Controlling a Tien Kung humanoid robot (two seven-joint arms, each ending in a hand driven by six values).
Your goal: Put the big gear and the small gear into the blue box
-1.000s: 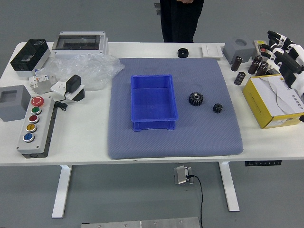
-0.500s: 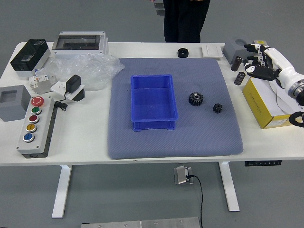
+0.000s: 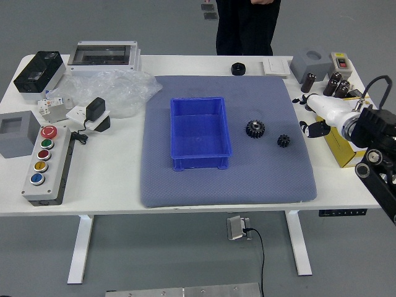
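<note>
Big round black toothed gear (image 3: 255, 129) and small black toothed gear (image 3: 283, 141) lay on the textured blue-grey mat (image 3: 229, 185), right of the smooth rectangular blue box (image 3: 201, 163) | black-and-white right hand (image 3: 328, 110), fingers spread, empty, had moved in near the small gear, probably to grasp it | person's hand (image 3: 262, 2) showed beyond.

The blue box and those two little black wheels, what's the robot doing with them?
No one is holding either wheel right now. The robot's right robot hand reaches in over the mat's right edge, open and holding nothing, near the small gear. The big gear sits between that one and the blue box, which has nothing inside. A person stands beyond the table's far side, touching nothing on it.
</note>
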